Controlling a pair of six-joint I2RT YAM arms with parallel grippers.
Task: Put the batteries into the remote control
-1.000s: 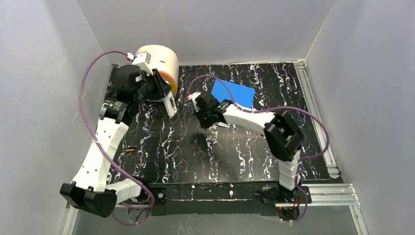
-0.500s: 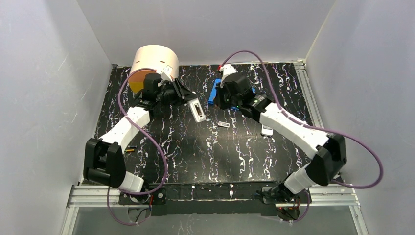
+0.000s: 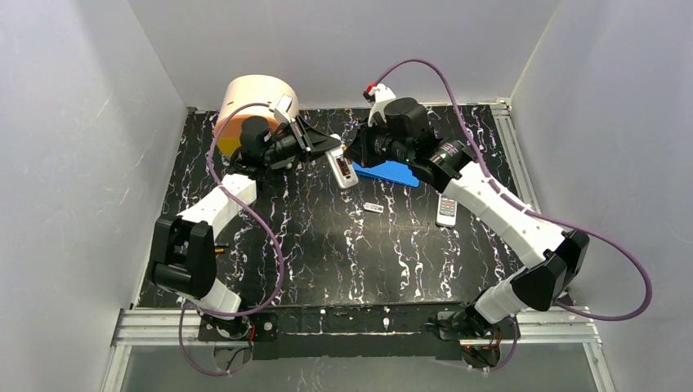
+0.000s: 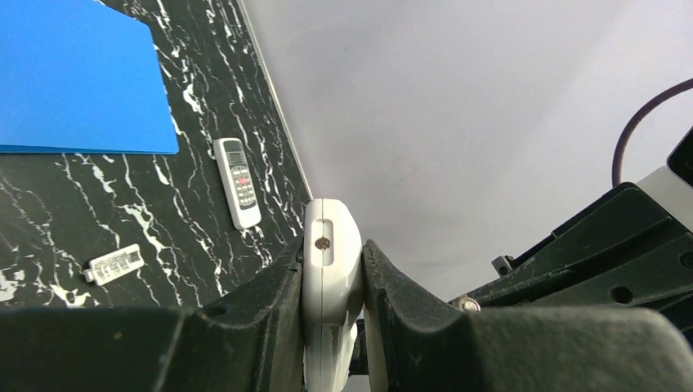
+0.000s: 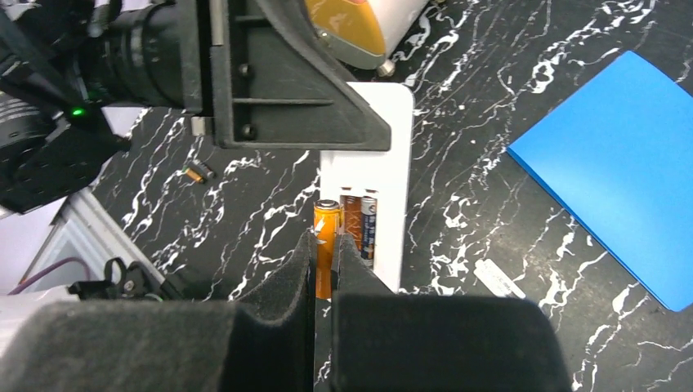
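With the left gripper clamped on the remote and the right gripper pinching an orange battery, line it up beside the seated battery before pressing down.

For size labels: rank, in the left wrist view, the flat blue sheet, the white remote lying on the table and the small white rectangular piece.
1. flat blue sheet, though partly out of frame
2. white remote lying on the table
3. small white rectangular piece
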